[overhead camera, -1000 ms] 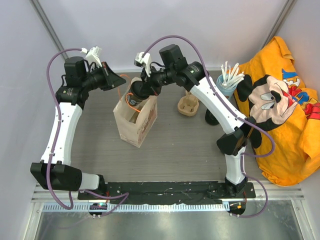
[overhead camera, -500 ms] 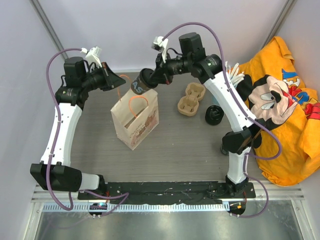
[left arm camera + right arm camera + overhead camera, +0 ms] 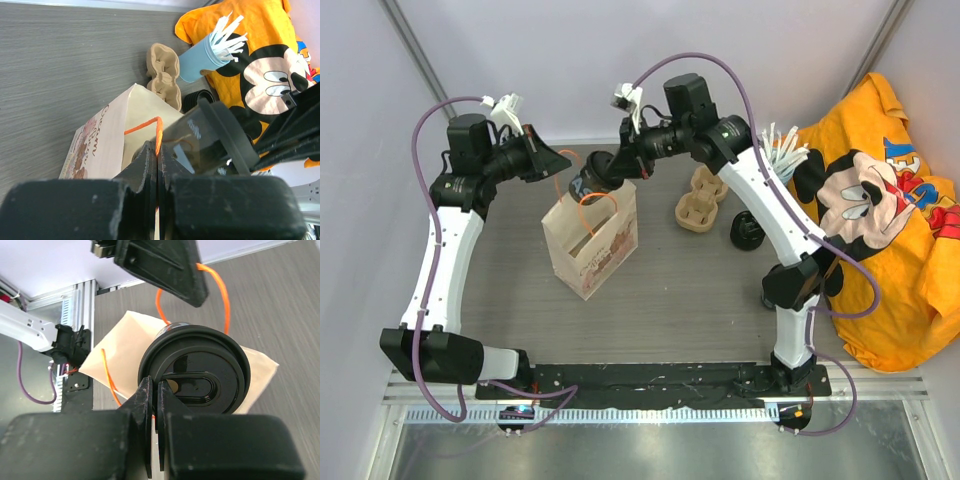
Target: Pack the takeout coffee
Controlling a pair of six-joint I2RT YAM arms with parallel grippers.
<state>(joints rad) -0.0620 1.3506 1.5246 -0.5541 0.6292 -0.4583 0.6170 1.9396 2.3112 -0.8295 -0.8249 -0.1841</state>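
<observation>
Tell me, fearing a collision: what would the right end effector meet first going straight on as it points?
Probably the paper bag: the right end effector, shut on the black-lidded cup, points toward its open mouth, though depth is unclear.

Left hand (image 3: 156,150) pinches bag handle (image 3: 142,128) (orange); coffee cup (image 3: 210,135) beside.

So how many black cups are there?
2. A lidded black cup is in the right tool above the paper bag; a small black cup sits beside the cardboard carrier. More may hide behind the right arm.
</observation>
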